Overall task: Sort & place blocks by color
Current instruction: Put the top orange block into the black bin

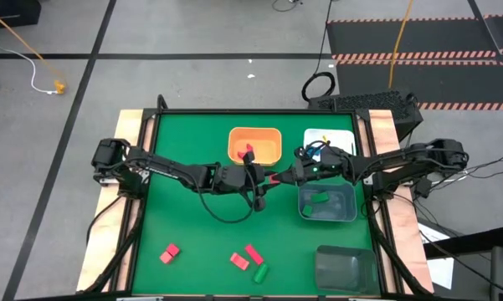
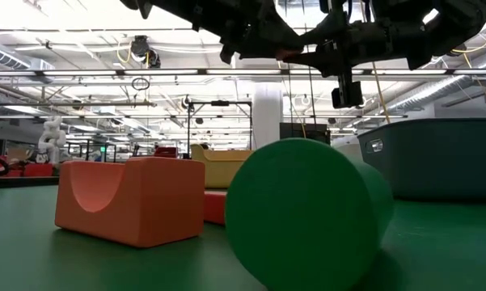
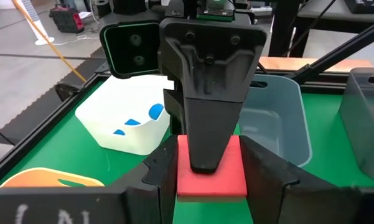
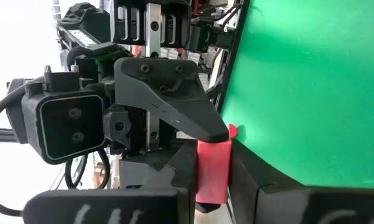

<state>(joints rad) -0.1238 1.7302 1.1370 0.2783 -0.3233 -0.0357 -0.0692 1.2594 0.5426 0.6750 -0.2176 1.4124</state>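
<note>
The turning point here is a handover in mid-air: a red block (image 3: 211, 167) sits between the two pincers, which meet tip to tip above the middle of the tabletop (image 1: 192, 226), just near of the orange bin (image 1: 255, 144). The left pincer (image 1: 264, 179) reaches in from the left and the right pincer (image 1: 276, 177) from the right, so the block lies straight ahead of each, and neither arm is the nearer one. In the left wrist view the block is clenched between that arm's own fingers, with one of the other pincer's fingers laid across its face; in the right wrist view the same red piece stands between the right arm's fingers, which look closed on it too (so both seem to grip it at once). Its long axis I cannot tell.

Both arms stretch well above the table and nearly level toward each other, wrists facing. My judgement is that one pincer must let go before the other carries the block to the orange bin, where a red piece (image 1: 248, 155) already lies.

More red and green blocks (image 1: 251, 261) wait at the near edge.
</note>
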